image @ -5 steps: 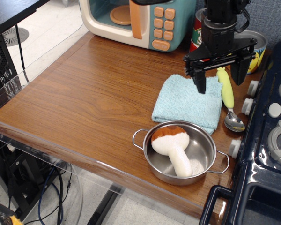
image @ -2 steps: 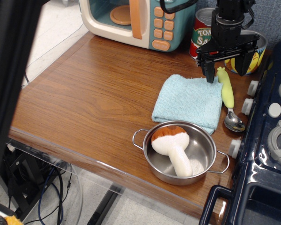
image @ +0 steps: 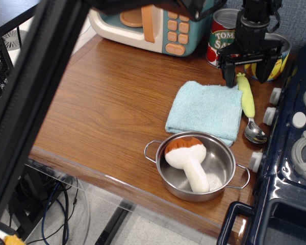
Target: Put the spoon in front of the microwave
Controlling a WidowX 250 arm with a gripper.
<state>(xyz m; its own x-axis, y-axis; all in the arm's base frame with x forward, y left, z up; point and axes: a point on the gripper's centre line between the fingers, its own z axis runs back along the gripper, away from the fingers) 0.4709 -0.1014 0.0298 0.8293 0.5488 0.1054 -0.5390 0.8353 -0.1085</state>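
The spoon (image: pixel 249 105) lies on the wooden table right of a light blue cloth, yellow-green handle pointing away, silver bowl toward the front. My gripper (image: pixel 245 74) is open and empty, its black fingers (image: pixel 228 74) straddling the far end of the handle from above. The microwave (image: pixel 158 23), cream with a teal front, orange handle and orange buttons, stands at the back left of the table; a dark arm link in the foreground hides its top.
A light blue cloth (image: pixel 204 109) lies mid-table. A steel pot (image: pixel 196 166) with a toy mushroom (image: pixel 188 155) sits near the front edge. Two cans (image: pixel 222 35) stand behind the gripper. A dark blue stove (image: pixel 290 153) borders the right.
The gripper has moved away and to the right, from over the cloth's corner to over the far end of the spoon handle. The dark arm link has swung across the left foreground.
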